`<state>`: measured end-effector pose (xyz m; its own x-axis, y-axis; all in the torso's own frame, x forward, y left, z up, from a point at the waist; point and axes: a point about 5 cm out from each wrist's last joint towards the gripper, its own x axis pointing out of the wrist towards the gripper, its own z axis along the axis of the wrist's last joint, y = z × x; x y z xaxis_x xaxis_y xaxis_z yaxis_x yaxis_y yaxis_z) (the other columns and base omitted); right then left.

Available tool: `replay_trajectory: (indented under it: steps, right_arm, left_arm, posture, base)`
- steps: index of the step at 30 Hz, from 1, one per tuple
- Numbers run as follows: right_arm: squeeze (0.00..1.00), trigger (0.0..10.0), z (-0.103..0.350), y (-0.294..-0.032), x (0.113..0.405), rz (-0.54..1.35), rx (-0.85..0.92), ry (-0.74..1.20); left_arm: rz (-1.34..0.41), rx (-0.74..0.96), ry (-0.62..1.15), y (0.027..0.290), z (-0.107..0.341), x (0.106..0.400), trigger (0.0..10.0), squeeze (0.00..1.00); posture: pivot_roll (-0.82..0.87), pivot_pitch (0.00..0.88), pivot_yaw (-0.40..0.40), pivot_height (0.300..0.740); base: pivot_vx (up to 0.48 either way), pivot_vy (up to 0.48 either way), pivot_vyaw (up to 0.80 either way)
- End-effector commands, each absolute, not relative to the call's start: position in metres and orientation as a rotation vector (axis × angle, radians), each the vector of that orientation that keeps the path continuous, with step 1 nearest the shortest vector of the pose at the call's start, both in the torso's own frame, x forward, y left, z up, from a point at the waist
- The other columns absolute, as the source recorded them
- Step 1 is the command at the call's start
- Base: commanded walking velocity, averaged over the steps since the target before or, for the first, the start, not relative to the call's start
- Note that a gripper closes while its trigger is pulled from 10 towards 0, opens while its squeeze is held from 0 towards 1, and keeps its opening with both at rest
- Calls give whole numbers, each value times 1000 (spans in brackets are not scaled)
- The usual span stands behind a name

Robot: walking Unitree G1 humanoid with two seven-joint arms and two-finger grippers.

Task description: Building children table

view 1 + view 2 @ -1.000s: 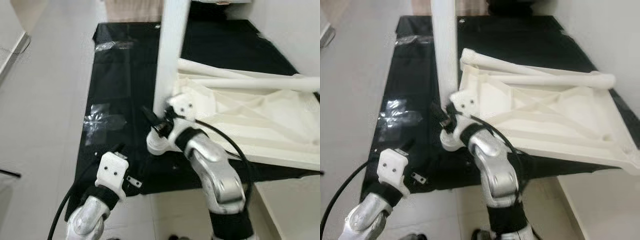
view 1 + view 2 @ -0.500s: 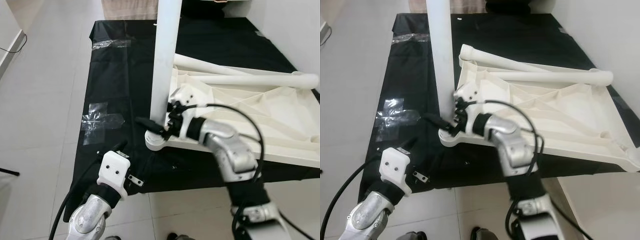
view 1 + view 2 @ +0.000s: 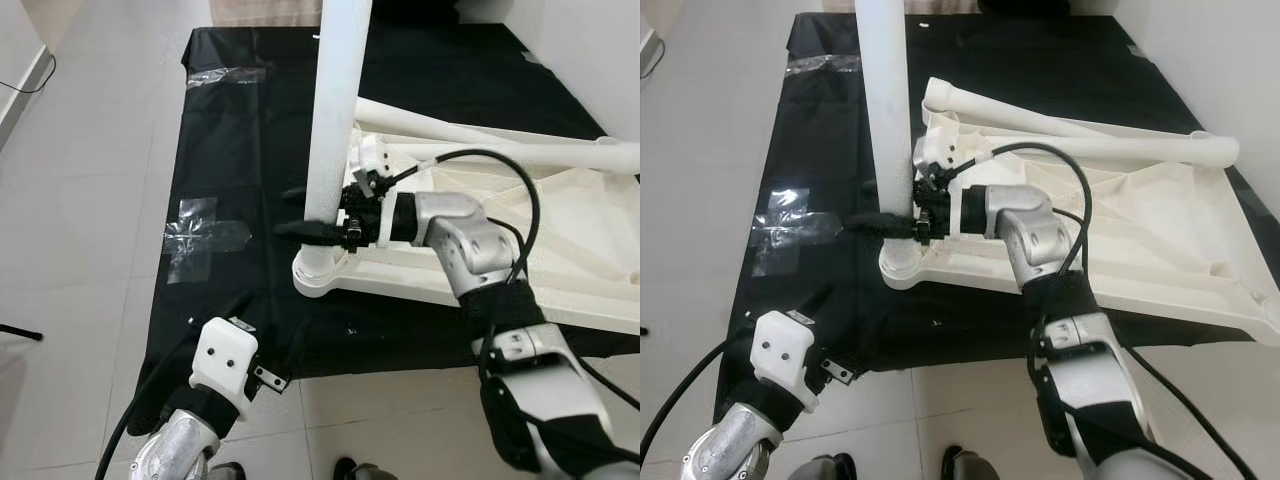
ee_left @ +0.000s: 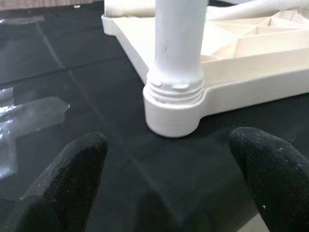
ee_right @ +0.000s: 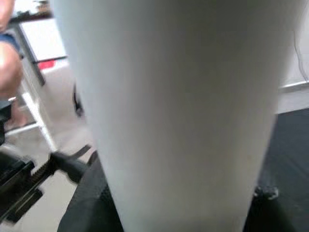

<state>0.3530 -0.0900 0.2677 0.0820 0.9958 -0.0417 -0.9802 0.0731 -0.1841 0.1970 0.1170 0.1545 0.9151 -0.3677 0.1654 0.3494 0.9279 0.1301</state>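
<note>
A white children's table top [image 3: 560, 260] lies upside down on a black mat [image 3: 240, 130]. One white leg [image 3: 335, 110] stands upright in the near-left corner socket [image 3: 315, 278]. Two more legs [image 3: 500, 150] lie across the underside. My right gripper [image 3: 305, 212] reaches in level from the right and is shut on the upright leg just above the socket; the leg [image 5: 183, 111] is close up in the right wrist view. My left gripper [image 4: 169, 164] is open and low over the mat, in front of the socket [image 4: 174, 108] and apart from it.
Clear tape patches [image 3: 195, 232] stick to the mat left of the leg. A small metal part [image 3: 266, 377] of my left gripper shows at the mat's front edge. White tiled floor [image 3: 70, 200] lies to the left, a wall [image 3: 600, 60] to the right. Part of a person [image 5: 9, 63] is behind the leg.
My right forearm has swung from below the corner to the right side and now lies level. Its fingers have risen a little up the leg. The left arm has barely moved.
</note>
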Motion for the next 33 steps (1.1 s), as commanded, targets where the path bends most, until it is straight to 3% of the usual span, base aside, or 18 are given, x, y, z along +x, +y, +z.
replay_trajectory:
  steps: [1,5,8,10,11,13,14,17,18,19,20,21,26,27,28,32,33]
  right_arm:
    - [0,0,263,-93,350,1552,-143,-94]
    - [0,0,258,-98,348,1544,-146,-96]
    - [0,0,242,-98,345,1399,-151,-84]
    - [0,0,222,-93,340,1158,-120,-61]
    - [0,0,222,-93,340,1158,-120,-61]
    - [0,0,183,-82,321,701,-88,33]
    - [0,0,168,-77,303,616,-118,82]
    - [0,0,156,-67,287,606,-111,126]
    - [0,2745,150,-55,279,640,-135,137]
    - [0,8392,147,-48,276,663,-146,137]
    - [0,8392,147,-48,276,663,-146,137]
    - [0,10000,146,-44,278,671,-144,136]
    - [0,10000,164,-43,290,670,-95,88]
    - [706,10000,171,-42,290,689,-63,70]
    - [1000,10000,181,-42,291,746,-15,44]
    - [1000,10000,211,-51,298,1002,-10,-64]
    - [835,10000,217,-57,301,1084,-53,-87]
  left_arm:
    - [-382,102,-183,115,155,194,10000,0]
    - [-384,99,-181,115,155,194,10000,0]
    - [-383,96,-181,114,154,196,10000,0]
    - [-382,94,-183,114,154,197,10000,0]
    - [-382,94,-183,114,154,197,10000,0]
    - [-377,94,-185,116,154,199,10000,0]
    - [-376,93,-187,117,154,201,10000,0]
    - [-381,93,-189,116,154,204,10000,0]
    - [-390,91,-191,116,153,207,10000,0]
    - [-395,90,-191,116,153,210,10000,0]
    - [-395,90,-191,116,153,210,10000,0]
    - [-399,90,-191,115,152,212,10000,0]
    - [-395,89,-193,116,151,215,10000,0]
    - [-390,89,-195,116,151,216,10000,0]
    - [-385,89,-197,116,151,216,10000,0]
    - [-384,88,-201,116,153,214,10000,0]
    - [-387,87,-201,115,153,214,10000,0]
  posture:
    - [121,272,-74,740]
    - [111,267,-79,740]
    - [93,259,-92,740]
    - [87,254,-99,740]
    - [87,254,-99,740]
    - [73,246,-92,740]
    - [57,243,-80,740]
    - [47,238,-72,740]
    - [40,215,-63,740]
    - [42,207,-62,740]
    - [42,207,-62,740]
    - [42,196,-66,740]
    - [45,186,-76,740]
    - [47,185,-78,740]
    - [49,187,-80,740]
    - [50,197,-79,740]
    - [57,204,-78,740]
  base:
    - [0,0,0]
    - [0,0,0]
    - [0,0,0]
    - [0,0,0]
    - [0,0,0]
    - [0,0,0]
    - [0,0,0]
    - [0,0,0]
    - [0,0,0]
    - [0,0,0]
    - [0,0,0]
    - [0,0,0]
    - [0,0,0]
    - [0,0,0]
    - [0,0,0]
    - [0,0,0]
    - [0,0,0]
